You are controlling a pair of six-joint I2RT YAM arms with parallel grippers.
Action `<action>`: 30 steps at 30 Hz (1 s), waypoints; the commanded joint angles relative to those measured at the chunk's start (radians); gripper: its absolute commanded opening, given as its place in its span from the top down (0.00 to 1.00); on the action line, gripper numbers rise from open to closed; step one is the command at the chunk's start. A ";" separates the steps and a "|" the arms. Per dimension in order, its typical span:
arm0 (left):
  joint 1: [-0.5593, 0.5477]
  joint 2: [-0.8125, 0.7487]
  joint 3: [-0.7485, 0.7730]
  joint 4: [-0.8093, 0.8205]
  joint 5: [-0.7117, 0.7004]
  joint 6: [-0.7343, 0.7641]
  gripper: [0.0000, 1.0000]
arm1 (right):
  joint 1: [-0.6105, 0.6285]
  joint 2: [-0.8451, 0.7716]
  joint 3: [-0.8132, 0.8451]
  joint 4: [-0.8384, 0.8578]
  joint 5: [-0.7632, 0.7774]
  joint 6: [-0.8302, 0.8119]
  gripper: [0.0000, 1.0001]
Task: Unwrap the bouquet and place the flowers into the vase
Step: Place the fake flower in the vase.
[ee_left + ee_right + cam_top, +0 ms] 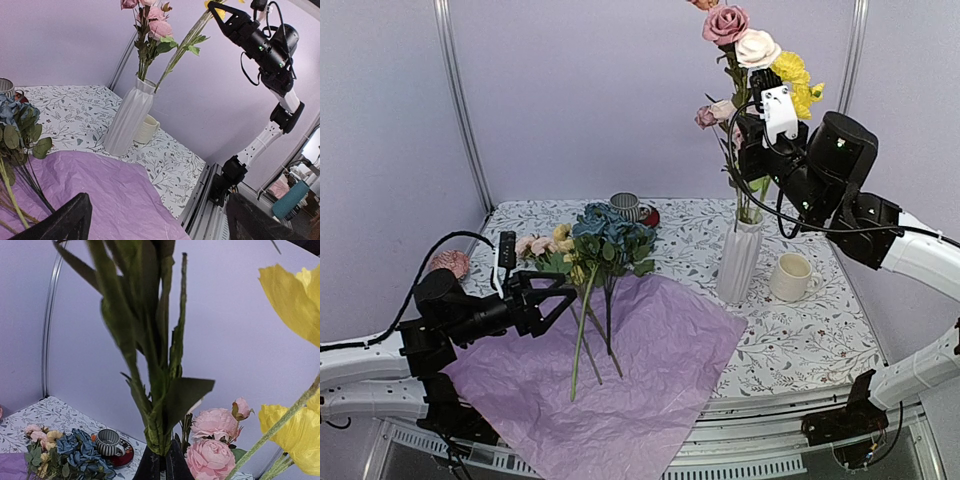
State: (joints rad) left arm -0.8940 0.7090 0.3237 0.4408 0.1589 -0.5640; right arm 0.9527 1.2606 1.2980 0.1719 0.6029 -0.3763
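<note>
Purple paper (630, 390) spread flat on the counter (800, 340), left of the vase (738, 262) and nearer the arms, near corner hanging past the counter edge. On the paper, a loose bunch of flowers (605, 240): blue roses and green leaves at the far end, bare stems pointing toward the near edge, small pink and cream blooms just left of the blue.

Well above the paper, just left of that bunch and well left of the vase, left tool (560, 308) with fingers wide apart and nothing between them.

White and ribbed, vase upright on the counter just beyond the paper's right corner. Standing in it, pink roses (157, 27) on leafy stems.

High above the vase, right tool (161, 466) with fingers pressed together on a green leafy stem (155, 365). Seen from the left wrist, that stem slanting from the tool down to the vase mouth. Yellow blooms (798, 80) close by the tool, right of a pink rose topping the bunch above the vase.

Cream mug (790, 277) just right of the vase. Striped cup (625, 205) on a red saucer (651, 215) behind and left of the vase, just beyond the blue roses.
</note>
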 commanded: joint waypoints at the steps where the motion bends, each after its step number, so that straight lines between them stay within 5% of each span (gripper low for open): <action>1: -0.005 0.015 0.009 -0.002 -0.011 0.017 0.04 | -0.026 0.014 0.037 0.037 0.048 -0.042 0.98; 14: -0.005 0.024 0.006 -0.003 -0.018 0.009 0.05 | -0.052 0.043 0.102 0.065 0.072 -0.108 0.98; 30: -0.005 0.010 -0.001 -0.019 -0.024 0.005 0.05 | -0.120 0.098 -0.154 0.112 0.074 0.119 0.96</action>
State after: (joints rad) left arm -0.8940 0.7326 0.3237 0.4343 0.1444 -0.5644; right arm 0.8494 1.3373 1.1995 0.2562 0.6640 -0.3546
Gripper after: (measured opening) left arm 0.947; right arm 0.037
